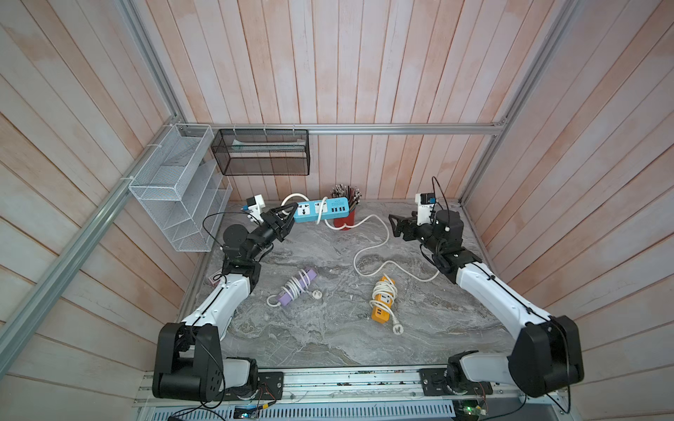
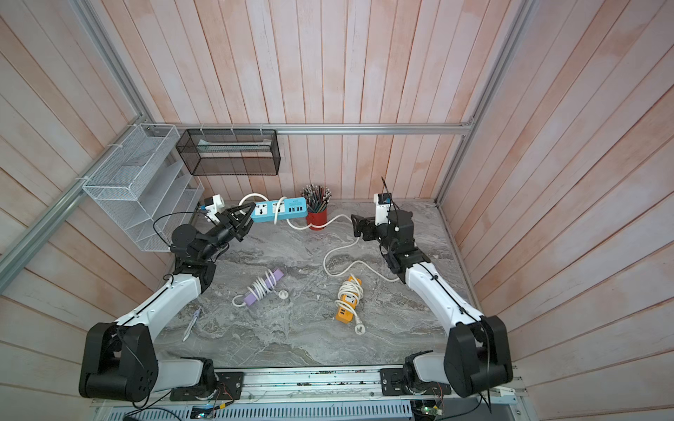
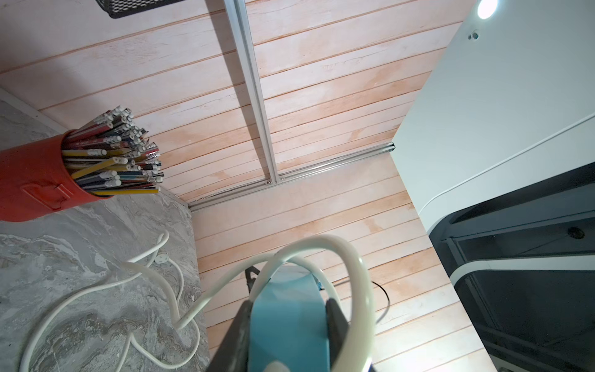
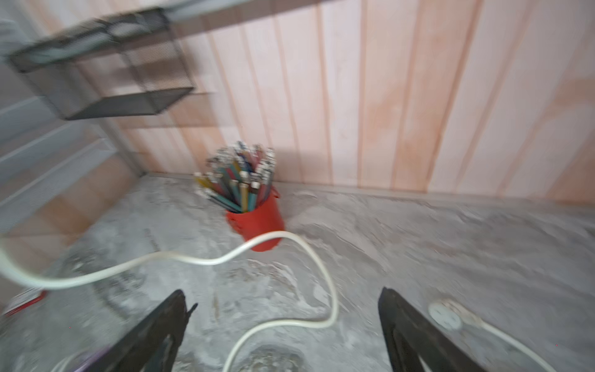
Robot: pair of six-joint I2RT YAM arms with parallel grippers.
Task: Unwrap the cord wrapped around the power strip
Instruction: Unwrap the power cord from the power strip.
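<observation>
- Left gripper (image 1: 293, 215) clamped on 1 end of the blue power strip (image 1: 328, 210), raised at the worktop's (image 1: 328, 339) far edge.
- Right gripper (image 1: 394, 226): jaws apart, empty.
- We judge it mostly unwound: cord (image 4: 206, 261) trails loose; about 1 loop left.

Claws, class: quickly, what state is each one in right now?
Left claw: closed, holding the blue power strip.
Right claw: open, empty.
</observation>
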